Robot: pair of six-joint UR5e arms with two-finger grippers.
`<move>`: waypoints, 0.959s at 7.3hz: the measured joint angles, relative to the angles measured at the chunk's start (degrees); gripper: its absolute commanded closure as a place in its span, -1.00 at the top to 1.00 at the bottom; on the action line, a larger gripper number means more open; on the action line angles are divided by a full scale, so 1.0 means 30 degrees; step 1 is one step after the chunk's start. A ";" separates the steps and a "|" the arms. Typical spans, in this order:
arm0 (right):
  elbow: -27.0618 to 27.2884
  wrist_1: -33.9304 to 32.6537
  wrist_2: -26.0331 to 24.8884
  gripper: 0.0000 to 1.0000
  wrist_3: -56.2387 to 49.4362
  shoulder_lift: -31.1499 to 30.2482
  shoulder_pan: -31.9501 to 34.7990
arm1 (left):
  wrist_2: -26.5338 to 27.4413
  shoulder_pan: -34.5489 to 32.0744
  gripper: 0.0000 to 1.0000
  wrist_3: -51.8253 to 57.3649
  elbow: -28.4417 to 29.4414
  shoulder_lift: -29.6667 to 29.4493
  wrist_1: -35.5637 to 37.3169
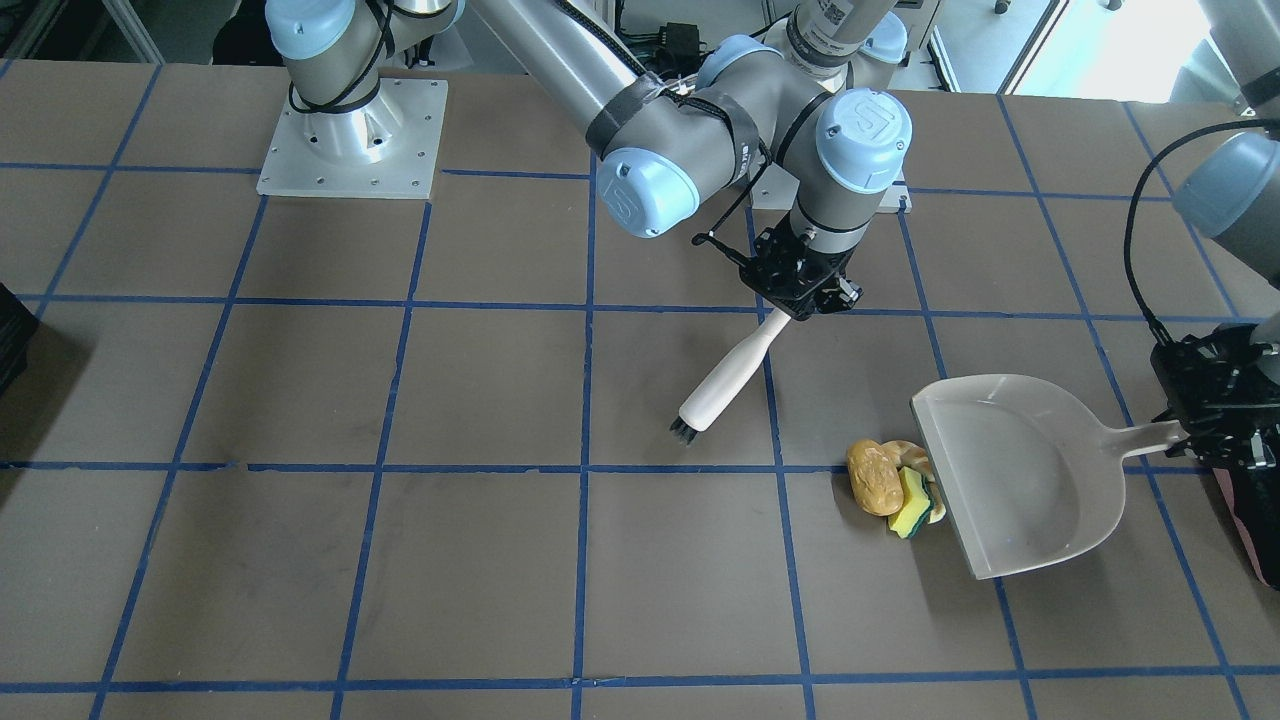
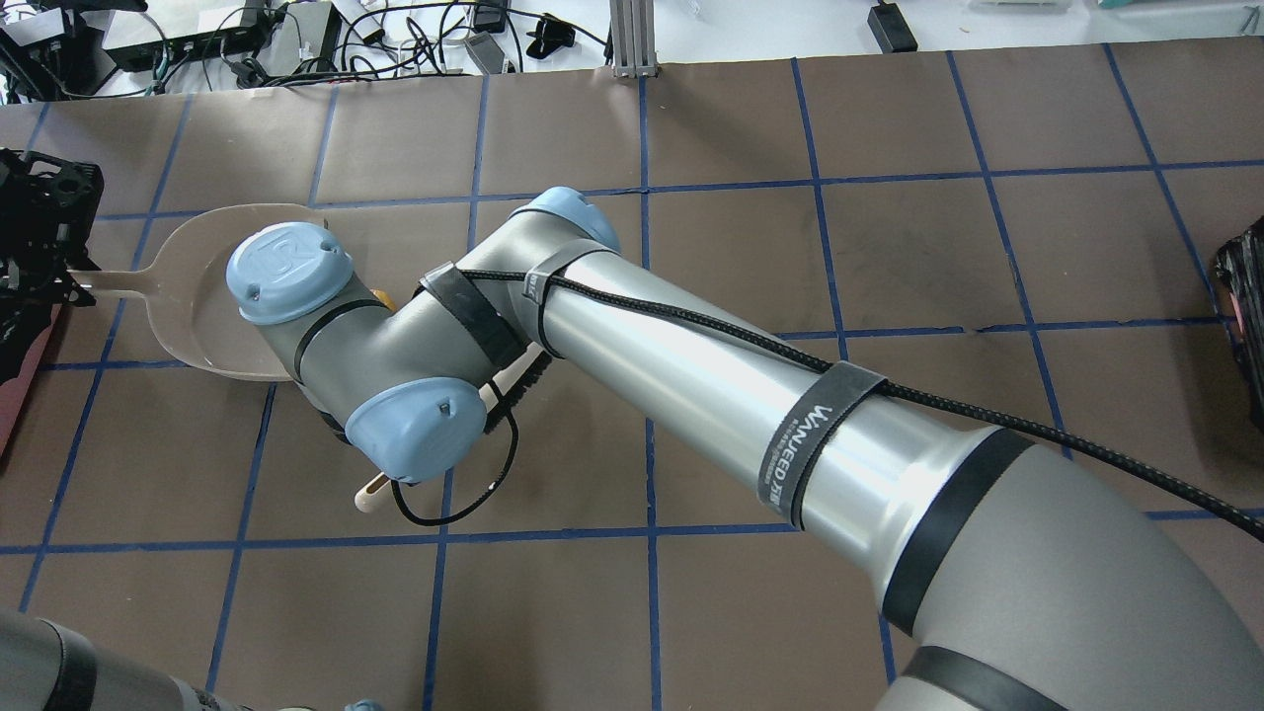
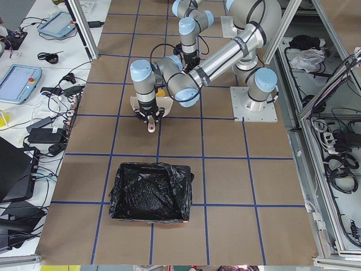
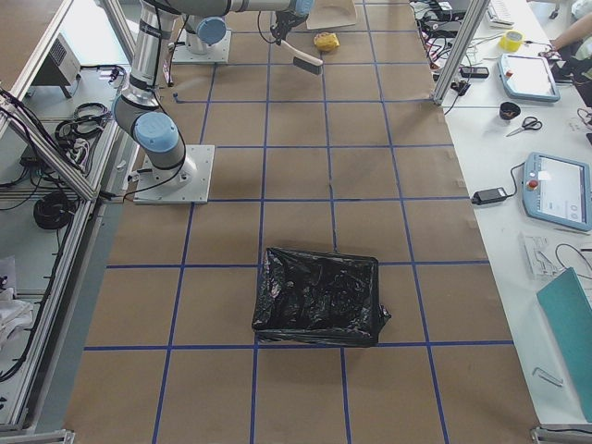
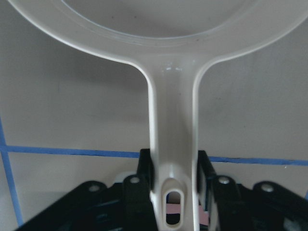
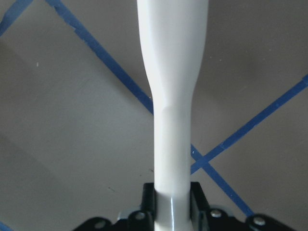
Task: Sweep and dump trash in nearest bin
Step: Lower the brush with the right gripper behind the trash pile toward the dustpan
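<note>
L pincer (image 5: 173,166) clamped on dustpan (image 1: 1020,480) handle; R pincer (image 6: 172,195) clamped on brush (image 1: 725,372) handle. On desk (image 1: 300,400), trash (image 1: 893,480) at dustpan lip; brush bristles apart from it.

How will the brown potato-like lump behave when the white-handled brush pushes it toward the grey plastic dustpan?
Rounded and oblong, the brown potato-like lump may roll or veer rather than slide straight. It touches the yellow-and-green sponge at the lip of the grey plastic dustpan, so the white-handled brush probably shoves the sponge in first.
</note>
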 measured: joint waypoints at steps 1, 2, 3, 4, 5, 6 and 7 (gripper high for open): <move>-0.0763 0.0035 0.0142 -1.00 0.0000 0.0419 0.0239 | 0.0075 0.0449 -1.00 0.0931 0.0053 -0.0499 0.0732; -0.1589 0.0043 0.0199 -1.00 -0.0070 0.0972 0.0377 | 0.0107 0.0802 -1.00 0.1481 0.0173 -0.1040 0.1211; -0.2475 0.0024 0.0225 -1.00 -0.0160 0.1711 0.0458 | 0.0140 0.0995 -1.00 0.1717 0.0211 -0.1472 0.1524; -0.3613 -0.0007 0.0352 -1.00 -0.0174 0.2666 0.0561 | 0.0331 0.1073 -1.00 0.1876 0.0178 -0.1758 0.1678; -0.4903 0.0003 0.0565 -1.00 -0.0150 0.3666 0.0721 | 0.0710 0.1103 -1.00 0.2241 0.0107 -0.1883 0.1768; -0.6067 0.0065 0.0686 -1.00 -0.0155 0.4505 0.0886 | 0.0969 0.1111 -1.00 0.2657 0.0038 -0.1872 0.1802; -0.6817 0.0139 0.0731 -1.00 -0.0221 0.5045 0.0975 | 0.1073 0.1103 -1.00 0.2852 0.0009 -0.1857 0.1808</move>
